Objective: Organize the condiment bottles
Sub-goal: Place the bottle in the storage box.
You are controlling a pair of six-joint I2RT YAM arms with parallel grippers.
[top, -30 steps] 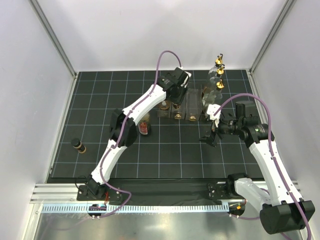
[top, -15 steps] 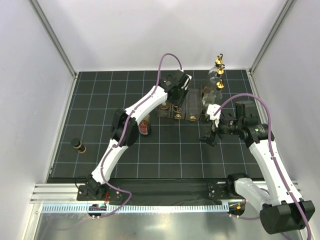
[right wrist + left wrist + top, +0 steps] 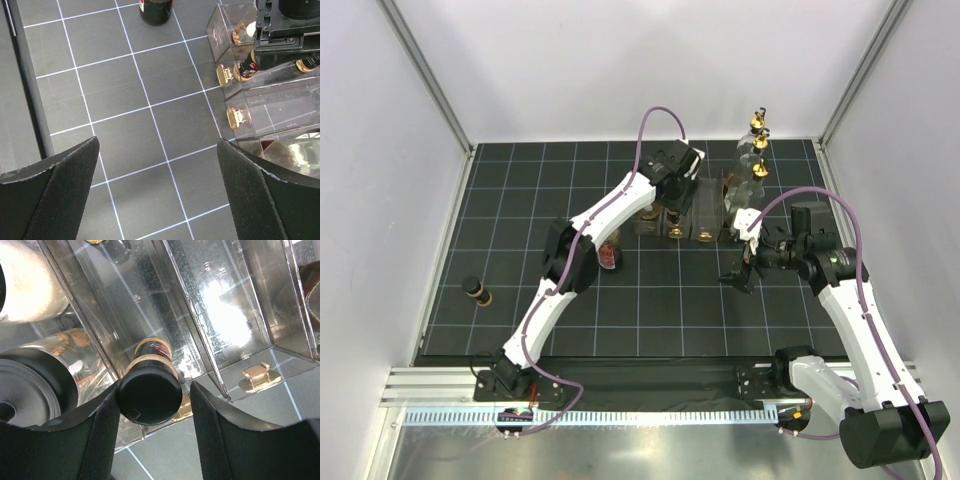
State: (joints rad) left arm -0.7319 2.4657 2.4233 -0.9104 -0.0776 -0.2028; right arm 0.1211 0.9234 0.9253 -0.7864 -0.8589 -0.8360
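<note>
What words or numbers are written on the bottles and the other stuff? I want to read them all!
No text can be read in any view.
Red label on the dark glass bottle: too small to read.
Tan neck band with a red mark on the black-capped brown bottle: blurred, no letters legible.
Walls of the clear plastic compartment rack: no writing visible.

Has plain white walls [image 3: 620, 60] on three sides, a black mat [image 3: 520, 190] with white grid lines, even bright light.
</note>
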